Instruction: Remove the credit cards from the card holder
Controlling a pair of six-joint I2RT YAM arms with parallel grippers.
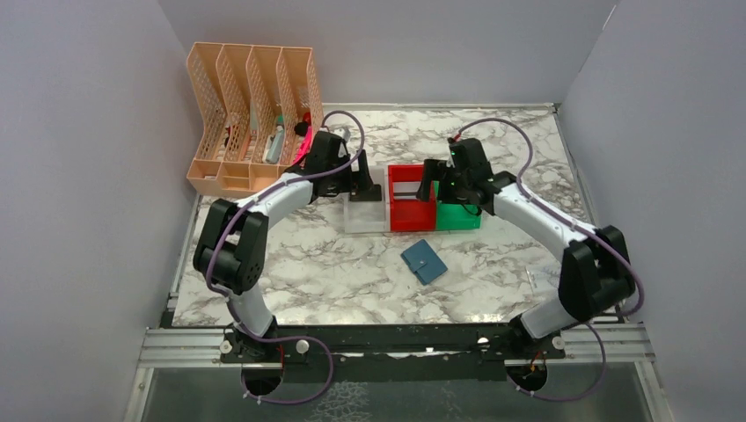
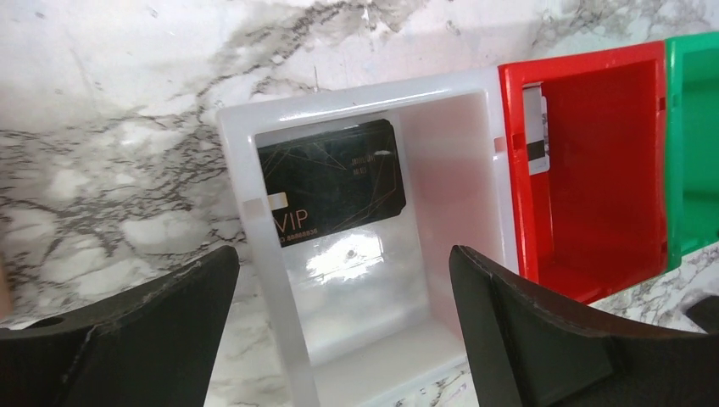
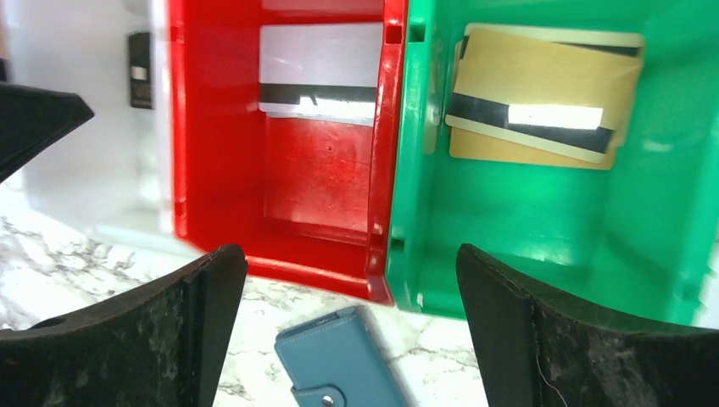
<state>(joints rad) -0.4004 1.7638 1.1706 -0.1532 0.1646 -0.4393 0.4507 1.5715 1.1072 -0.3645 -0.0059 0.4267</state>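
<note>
Left pincer [image 2: 343, 263], wide and empty, hangs over black card [image 2: 331, 180] in white bin [image 2: 356, 102]; right pincer [image 3: 349, 254], likewise wide, over red bin [image 3: 212, 127] and green bin [image 3: 509, 254]; closed wallet [image 1: 424, 261] lies on table [image 1: 308, 255].

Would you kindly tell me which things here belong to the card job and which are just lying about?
Job: blue card holder, closed; black card in white bin; silver card in red bin; gold cards in green bin.
Lying about: peach file rack and its contents.
</note>
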